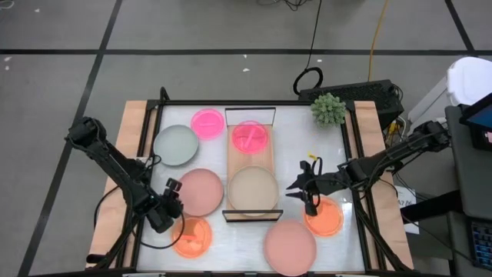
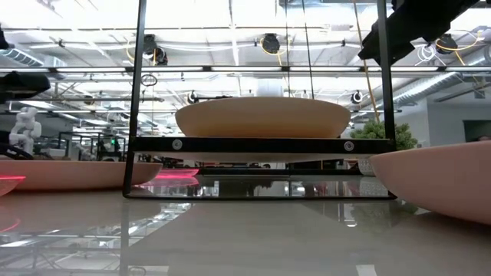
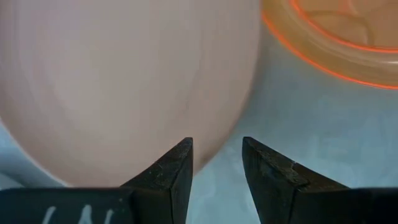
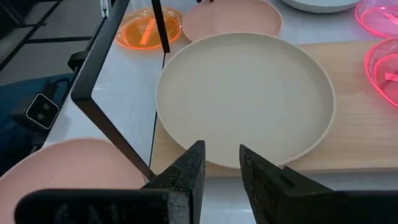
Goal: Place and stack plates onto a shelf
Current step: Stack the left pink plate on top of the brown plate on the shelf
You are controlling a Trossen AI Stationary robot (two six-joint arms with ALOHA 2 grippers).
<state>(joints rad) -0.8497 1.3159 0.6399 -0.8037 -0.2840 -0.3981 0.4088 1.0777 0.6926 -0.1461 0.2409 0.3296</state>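
The light-wood shelf (image 1: 250,165) lies in the table's middle and carries a beige plate (image 1: 253,190) and a hot-pink plate (image 1: 250,137). On the table lie a second hot-pink plate (image 1: 207,123), a grey-green plate (image 1: 176,145), two dusty-pink plates (image 1: 200,191) (image 1: 290,247) and two orange plates (image 1: 191,235) (image 1: 324,217). My left gripper (image 3: 217,144) is open, with its fingers on either side of the left dusty-pink plate's rim (image 3: 231,134). My right gripper (image 4: 222,148) is open and empty, just right of the beige plate (image 4: 245,99).
A spiky green plant (image 1: 329,108) stands at the far right corner. The shelf's black wire frame (image 4: 106,118) rises at its near end, close to my right gripper. Wooden side boards (image 1: 134,146) flank the white table top. Cables run behind the far edge.
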